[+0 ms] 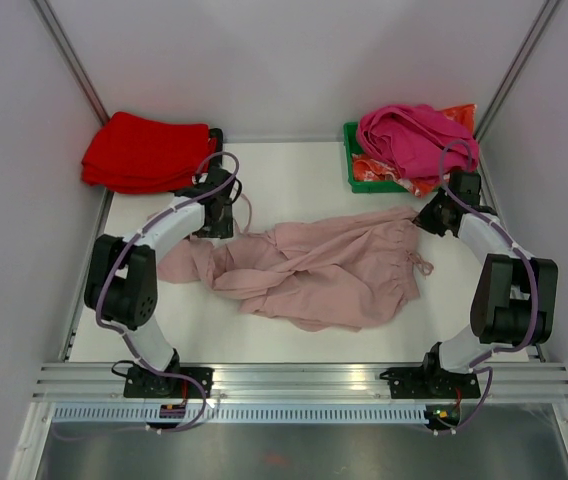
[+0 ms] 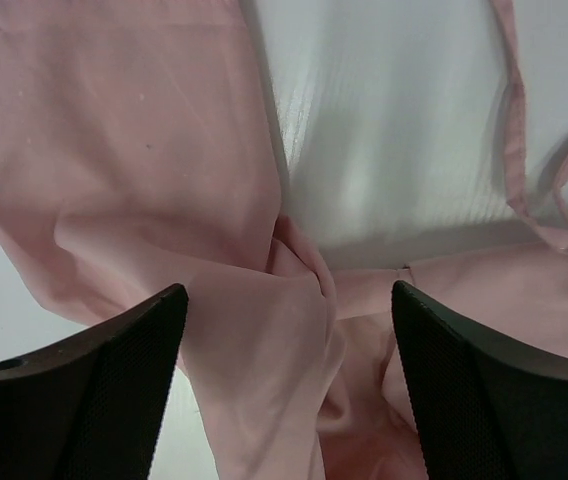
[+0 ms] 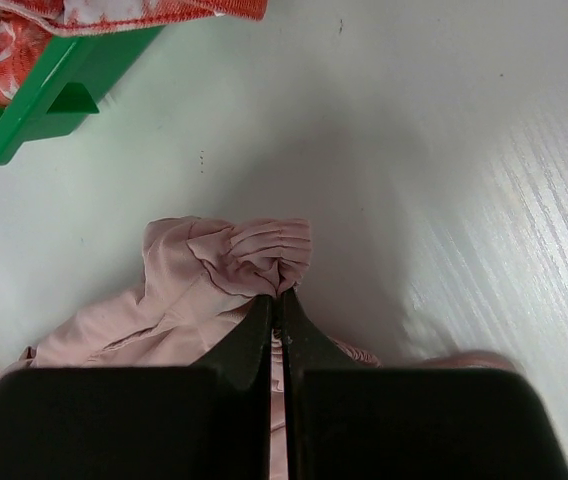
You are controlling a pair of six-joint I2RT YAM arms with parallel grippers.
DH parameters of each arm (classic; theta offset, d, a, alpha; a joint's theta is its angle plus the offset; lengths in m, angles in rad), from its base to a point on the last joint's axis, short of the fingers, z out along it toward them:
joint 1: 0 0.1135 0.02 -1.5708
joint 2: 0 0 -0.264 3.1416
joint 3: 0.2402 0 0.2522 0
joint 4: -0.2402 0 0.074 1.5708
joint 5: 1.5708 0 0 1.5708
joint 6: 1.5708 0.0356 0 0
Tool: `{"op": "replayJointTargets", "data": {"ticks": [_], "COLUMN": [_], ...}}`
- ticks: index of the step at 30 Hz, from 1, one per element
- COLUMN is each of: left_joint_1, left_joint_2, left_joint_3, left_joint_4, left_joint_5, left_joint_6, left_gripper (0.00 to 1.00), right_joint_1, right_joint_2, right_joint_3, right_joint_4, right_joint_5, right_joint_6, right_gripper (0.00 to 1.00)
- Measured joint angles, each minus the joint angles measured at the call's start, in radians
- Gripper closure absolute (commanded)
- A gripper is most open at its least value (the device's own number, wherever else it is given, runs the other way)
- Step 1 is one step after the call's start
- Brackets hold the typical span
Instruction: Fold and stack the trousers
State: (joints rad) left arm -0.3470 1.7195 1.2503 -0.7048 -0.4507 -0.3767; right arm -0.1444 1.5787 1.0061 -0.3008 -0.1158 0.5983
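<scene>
Top view, trousers: the trousers (image 1: 324, 270) lie crumpled across the middle of the table (image 1: 294, 180), unfolded, between both arms.
Top view, pose: the left arm (image 1: 164, 230) bends inward to the leg end, and the right arm (image 1: 494, 245) reaches to the waist corner.
Left wrist, left gripper: the left gripper (image 2: 289, 292) has its jaws wide apart over a twisted leg, holding nothing. It looks poised for a fresh hold.
Right wrist, right gripper: the right gripper (image 3: 279, 295) is closed, pinching gathered fabric, likely to anchor that corner.

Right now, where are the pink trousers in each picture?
Top camera: trousers spread mid-table.
Left wrist: trousers fill left and bottom, under the open left claw.
Right wrist: trousers' bunched edge pinched in the shut right claw.
Shared landmark: white table.
</scene>
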Motion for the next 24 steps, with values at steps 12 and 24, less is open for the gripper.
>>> {"op": "replayJointTargets", "data": {"ticks": [12, 24], "left_joint_1": [0.071, 0.354], "left_joint_2": [0.035, -0.676], "left_joint_3": [-0.089, -0.3], "left_joint_4": [0.01, 0.259], "left_joint_5": [0.094, 0.11], "left_joint_6": [0.027, -0.109], "left_gripper": [0.78, 0.98], "right_joint_1": [0.0, -0.002], "right_joint_2": [0.008, 0.014], "right_joint_3": [-0.007, -0.007], "right_joint_4": [0.018, 0.023], "right_joint_5": [-0.008, -0.003], "right_joint_6": [0.008, 0.008], "right_gripper": [1.0, 1.0]}}
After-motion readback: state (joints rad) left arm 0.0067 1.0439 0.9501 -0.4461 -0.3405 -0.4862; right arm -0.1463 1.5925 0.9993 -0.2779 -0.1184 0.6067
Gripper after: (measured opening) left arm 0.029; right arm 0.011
